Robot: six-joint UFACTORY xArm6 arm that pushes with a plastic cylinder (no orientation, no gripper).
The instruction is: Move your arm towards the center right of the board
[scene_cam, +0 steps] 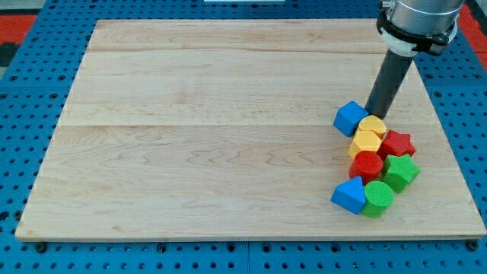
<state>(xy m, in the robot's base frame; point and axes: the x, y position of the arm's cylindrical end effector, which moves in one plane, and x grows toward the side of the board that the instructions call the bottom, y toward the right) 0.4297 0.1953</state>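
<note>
My tip [374, 114], a bare rod with no hand to open or hold anything, rests on the pale wooden table [213, 137], touching the blue plastic cube [351, 118], already at centre right, so little travel remains.

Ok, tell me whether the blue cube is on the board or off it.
On: the blue cube sits on the wooden board, inside its right edge, beside my tip.

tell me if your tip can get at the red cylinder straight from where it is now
Probably not directly. My tip sits at the cluster's top edge, between the blue cube and a yellow block. Both yellow blocks lie between it and the red cylinder, so they would be pushed first.
</note>
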